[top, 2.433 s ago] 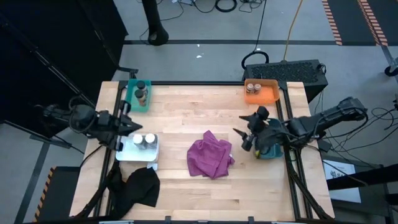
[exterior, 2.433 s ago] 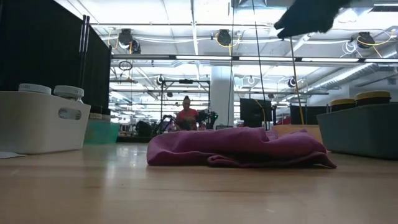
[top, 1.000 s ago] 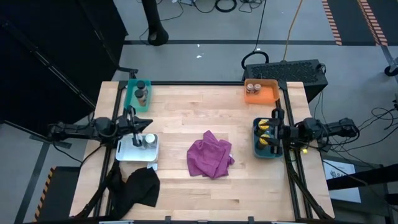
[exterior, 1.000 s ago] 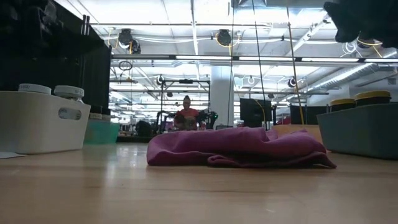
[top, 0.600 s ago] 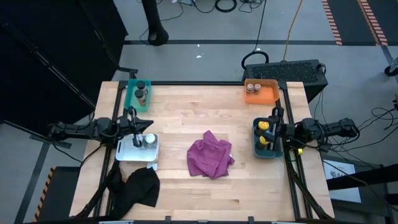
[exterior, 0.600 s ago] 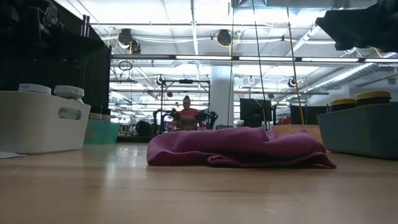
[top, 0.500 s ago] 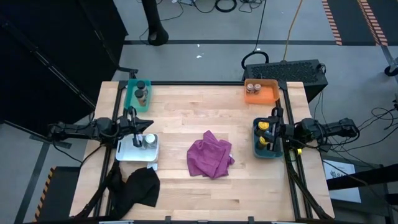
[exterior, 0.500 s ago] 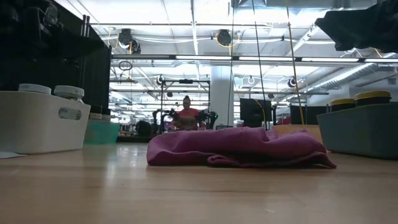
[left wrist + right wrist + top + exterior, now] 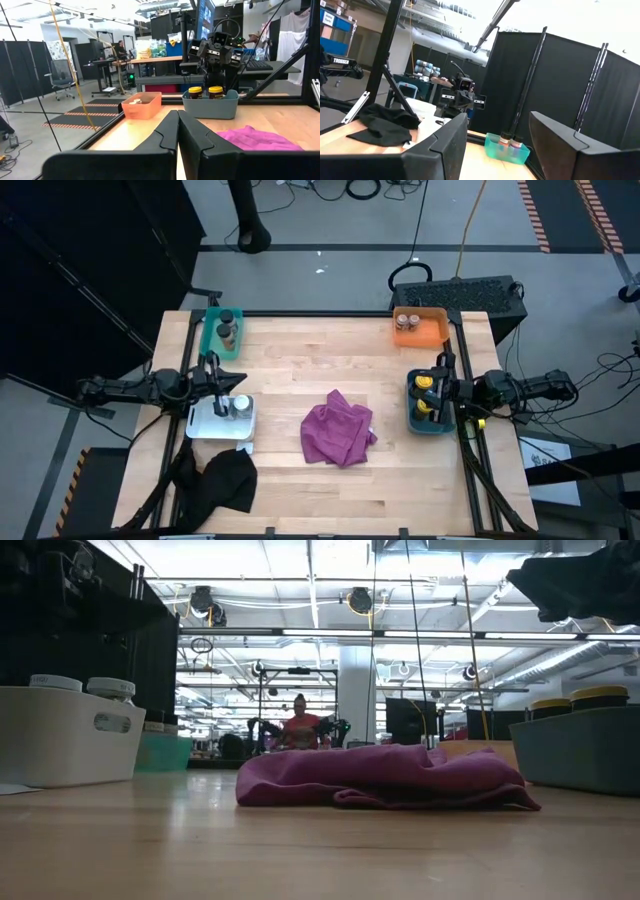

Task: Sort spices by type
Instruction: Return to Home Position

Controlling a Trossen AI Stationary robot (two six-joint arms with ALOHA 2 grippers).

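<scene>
Both arms are by the table's side edges. My left gripper sits by the white bin, fingers pressed together on nothing. My right gripper sits by the blue bin, fingers spread apart. White-lidded jars stand in the white bin, yellow-lidded jars in the blue bin, brownish jars in the orange bin, dark-lidded jars in the green bin. Magenta cloth lies mid-table.

Bright, even overhead light, faint shadows
</scene>
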